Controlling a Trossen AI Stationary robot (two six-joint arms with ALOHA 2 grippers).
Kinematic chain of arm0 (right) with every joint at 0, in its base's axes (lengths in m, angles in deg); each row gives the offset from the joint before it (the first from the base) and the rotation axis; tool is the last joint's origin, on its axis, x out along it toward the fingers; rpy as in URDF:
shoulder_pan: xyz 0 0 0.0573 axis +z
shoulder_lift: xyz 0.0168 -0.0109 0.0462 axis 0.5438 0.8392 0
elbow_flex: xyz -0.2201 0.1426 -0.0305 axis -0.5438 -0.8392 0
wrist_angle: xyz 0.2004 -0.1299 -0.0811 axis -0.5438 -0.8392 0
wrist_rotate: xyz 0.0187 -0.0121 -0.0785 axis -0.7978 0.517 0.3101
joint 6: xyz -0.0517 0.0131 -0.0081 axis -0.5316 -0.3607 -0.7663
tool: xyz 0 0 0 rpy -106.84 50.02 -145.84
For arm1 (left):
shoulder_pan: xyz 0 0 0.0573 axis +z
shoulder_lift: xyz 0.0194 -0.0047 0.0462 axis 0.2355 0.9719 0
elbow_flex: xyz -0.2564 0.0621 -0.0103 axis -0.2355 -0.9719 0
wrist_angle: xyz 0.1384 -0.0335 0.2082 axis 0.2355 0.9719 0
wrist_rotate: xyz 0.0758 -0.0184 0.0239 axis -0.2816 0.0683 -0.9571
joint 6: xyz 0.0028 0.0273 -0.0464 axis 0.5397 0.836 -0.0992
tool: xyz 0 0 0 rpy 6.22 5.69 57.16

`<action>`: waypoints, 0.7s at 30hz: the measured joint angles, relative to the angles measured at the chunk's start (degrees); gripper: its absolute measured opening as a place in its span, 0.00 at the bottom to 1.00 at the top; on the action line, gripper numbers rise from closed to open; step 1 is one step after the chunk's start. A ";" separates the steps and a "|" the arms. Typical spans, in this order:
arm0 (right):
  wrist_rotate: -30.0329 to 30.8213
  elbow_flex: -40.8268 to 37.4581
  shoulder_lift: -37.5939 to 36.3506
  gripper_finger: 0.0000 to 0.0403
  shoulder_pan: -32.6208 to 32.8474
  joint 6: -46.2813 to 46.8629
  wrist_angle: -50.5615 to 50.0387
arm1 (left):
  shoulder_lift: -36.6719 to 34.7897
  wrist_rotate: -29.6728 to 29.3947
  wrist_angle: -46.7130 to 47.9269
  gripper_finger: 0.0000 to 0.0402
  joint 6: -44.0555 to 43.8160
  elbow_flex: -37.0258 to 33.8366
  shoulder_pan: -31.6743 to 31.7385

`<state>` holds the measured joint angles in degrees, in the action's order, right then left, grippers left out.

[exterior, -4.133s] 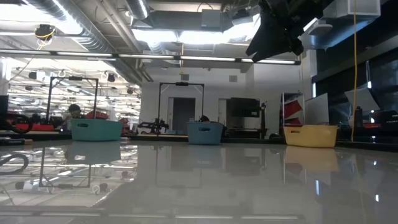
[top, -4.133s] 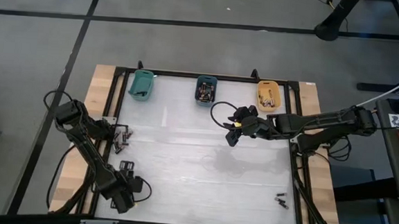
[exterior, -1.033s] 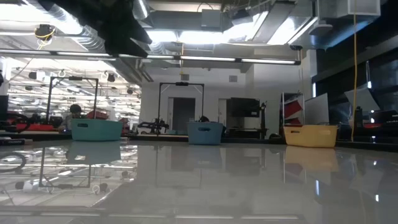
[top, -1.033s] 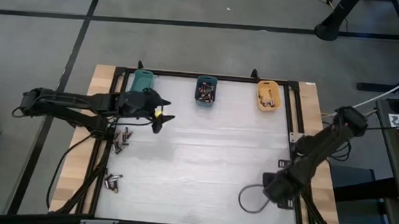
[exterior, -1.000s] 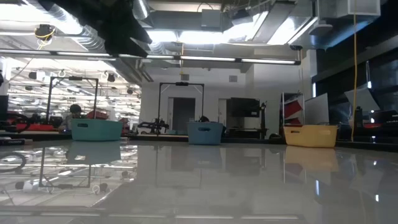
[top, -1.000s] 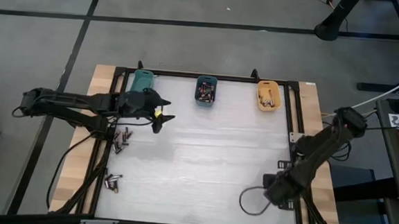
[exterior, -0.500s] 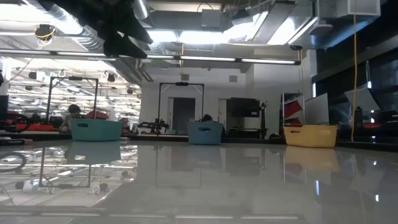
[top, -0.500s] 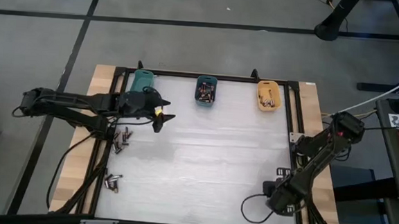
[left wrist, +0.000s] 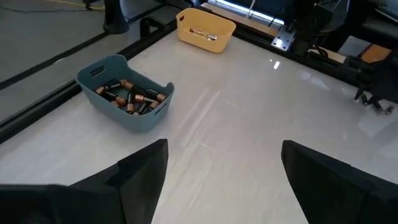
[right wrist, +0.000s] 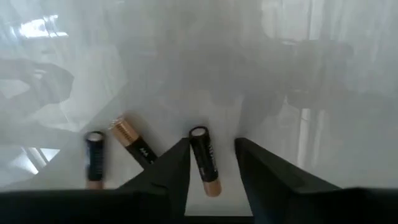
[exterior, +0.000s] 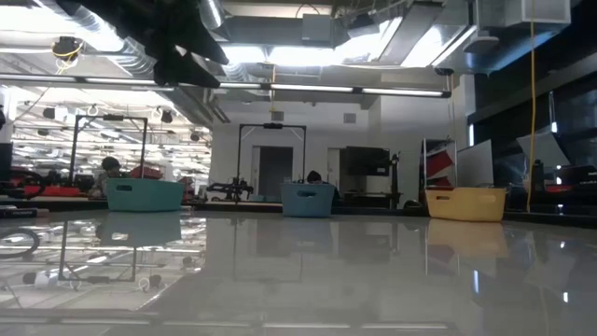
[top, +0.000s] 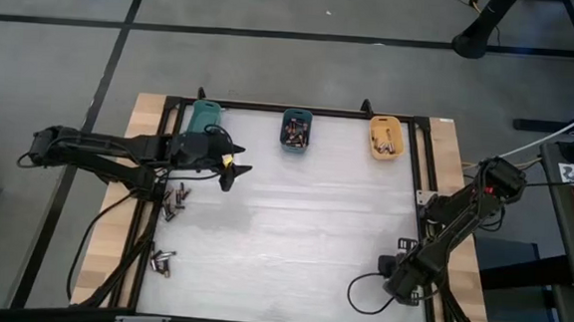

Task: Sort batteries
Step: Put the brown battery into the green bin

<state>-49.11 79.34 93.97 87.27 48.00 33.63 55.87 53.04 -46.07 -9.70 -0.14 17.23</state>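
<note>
Three batteries lie flat on the white table near its near right corner. In the right wrist view they are a dark one (right wrist: pixel 94 159), a copper-ended one (right wrist: pixel 133 147) and a third (right wrist: pixel 204 164). My right gripper (right wrist: pixel 212 144) (top: pixel 406 285) points down over them, open. Its fingers stand on either side of the third battery, closing on it. My left gripper (top: pixel 229 171) (left wrist: pixel 225 186) hangs open and empty above the table's far left, near the teal bin (top: pixel 203 117). More batteries (top: pixel 173 202) lie at the left edge.
A blue bin (top: pixel 296 129) (left wrist: pixel 125 93) holding batteries and a yellow-orange bin (top: pixel 385 137) (left wrist: pixel 205 29) stand along the far edge. A small group of batteries (top: pixel 161 261) lies near the left front. A black frame (top: pixel 426 200) borders the table. The middle of the table is bare.
My right gripper has come down toward the near right corner of the table, over the batteries there, now pointing down.
</note>
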 joint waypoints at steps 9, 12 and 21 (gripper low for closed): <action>2.14 -1.75 -0.51 0.04 -2.49 0.71 0.37 | 0.00 -1.15 -0.07 0.75 -1.91 0.00 0.01; 2.66 -0.86 -0.86 0.05 -4.16 0.82 -0.79 | 0.00 -1.27 -0.06 0.75 -2.01 0.00 0.01; 12.02 7.51 -2.94 0.00 -4.92 2.13 -8.82 | 0.00 -1.30 -0.08 0.75 -0.74 0.00 0.01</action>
<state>-37.08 86.85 91.03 82.35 50.13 24.81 55.87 51.75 -46.15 -10.43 -0.14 17.24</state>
